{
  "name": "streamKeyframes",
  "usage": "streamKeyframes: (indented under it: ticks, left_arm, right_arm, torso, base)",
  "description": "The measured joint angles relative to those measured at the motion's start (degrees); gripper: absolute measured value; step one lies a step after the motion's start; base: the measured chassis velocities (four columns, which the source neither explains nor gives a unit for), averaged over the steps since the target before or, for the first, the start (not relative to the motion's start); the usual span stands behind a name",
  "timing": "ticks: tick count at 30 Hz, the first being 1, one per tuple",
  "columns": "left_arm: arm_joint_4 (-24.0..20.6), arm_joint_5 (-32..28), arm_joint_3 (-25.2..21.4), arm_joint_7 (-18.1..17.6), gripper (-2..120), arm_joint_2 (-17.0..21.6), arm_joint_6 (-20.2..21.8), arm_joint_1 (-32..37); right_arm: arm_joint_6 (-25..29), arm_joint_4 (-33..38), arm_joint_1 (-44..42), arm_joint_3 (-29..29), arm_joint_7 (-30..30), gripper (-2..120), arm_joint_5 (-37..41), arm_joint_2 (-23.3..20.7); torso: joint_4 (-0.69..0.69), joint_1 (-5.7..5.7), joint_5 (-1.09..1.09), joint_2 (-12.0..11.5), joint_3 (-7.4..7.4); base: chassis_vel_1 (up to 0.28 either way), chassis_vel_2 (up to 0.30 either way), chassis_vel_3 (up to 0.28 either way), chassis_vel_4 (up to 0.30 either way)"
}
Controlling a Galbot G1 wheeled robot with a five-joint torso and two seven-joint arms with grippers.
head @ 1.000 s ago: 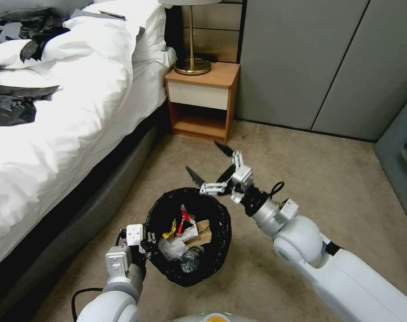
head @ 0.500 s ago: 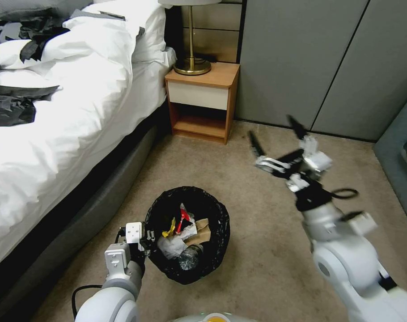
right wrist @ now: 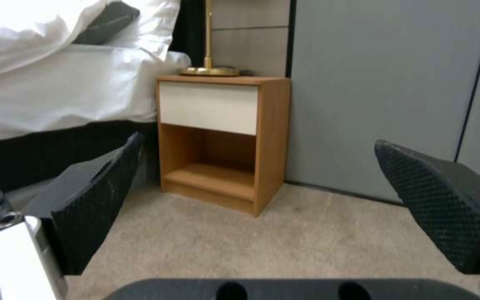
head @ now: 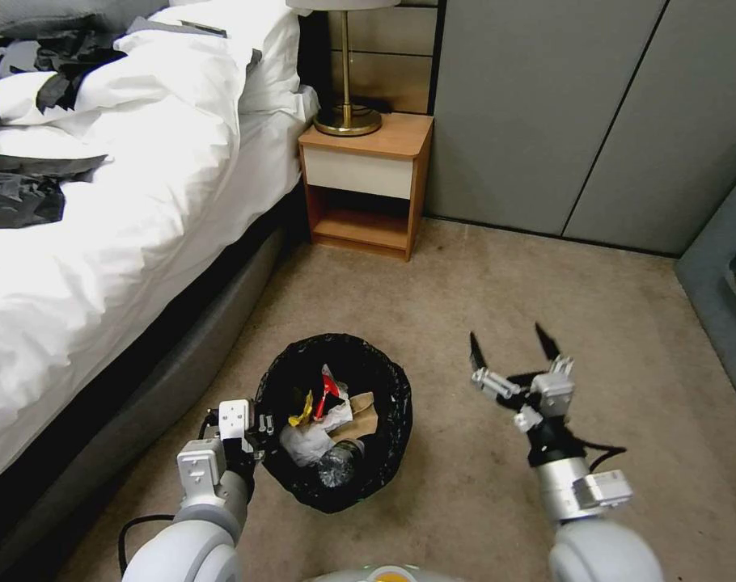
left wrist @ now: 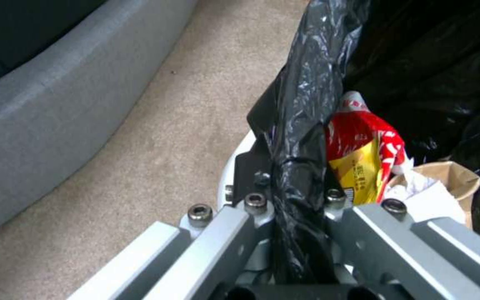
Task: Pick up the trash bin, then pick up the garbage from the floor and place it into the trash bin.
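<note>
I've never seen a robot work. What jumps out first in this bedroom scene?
The trash bin on the carpet beside the bed, holding the garbage. The left gripper is clamped on its bag-lined rim. To the bin's right, the right gripper hovers open and empty.

Left gripper (head: 259,424) is clamped on the bin (head: 388,453) rim (at the top edge); right gripper (head: 509,352) hangs empty, fingers spread.
</note>
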Motion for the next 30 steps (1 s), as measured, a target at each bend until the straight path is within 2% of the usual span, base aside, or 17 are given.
streamKeyframes:
  ticks: [6,11,25,30]
  left_arm:
    - [-0.3,0.0,0.0,0.0,0,-0.1,0.0,0.5]
    - [-0.9,0.3,0.1,0.0,0,0.1,0.1,2.2]
    - [-1.4,1.7,0.3,0.0,0,-0.3,0.0,4.4]
    - [-2.0,2.1,0.1,0.1,0,-0.3,-0.1,5.5]
  right_arm:
    - [0.2,-0.1,0.3,0.0,0.0,100,0.0,-0.2]
    - [-0.7,1.3,-0.1,0.2,-0.1,100,0.0,-2.6]
    - [-2.9,3.0,0.3,-0.1,-0.1,100,0.4,-3.2]
    - [-5.9,4.7,1.0,0.5,-0.4,100,1.8,-4.3]
  torso:
    - [0.00,0.00,0.00,0.0,0.00]
    - [0.00,0.00,0.00,0.0,0.00]
    - [-0.01,0.00,0.01,0.0,0.00]
    - [0.01,0.01,0.00,0.0,0.00]
  base:
    - [0.000,0.000,0.000,0.000]
    - [0.017,0.022,0.021,0.022]
    - [0.095,0.090,0.086,0.088]
    - [0.123,0.132,0.116,0.119]
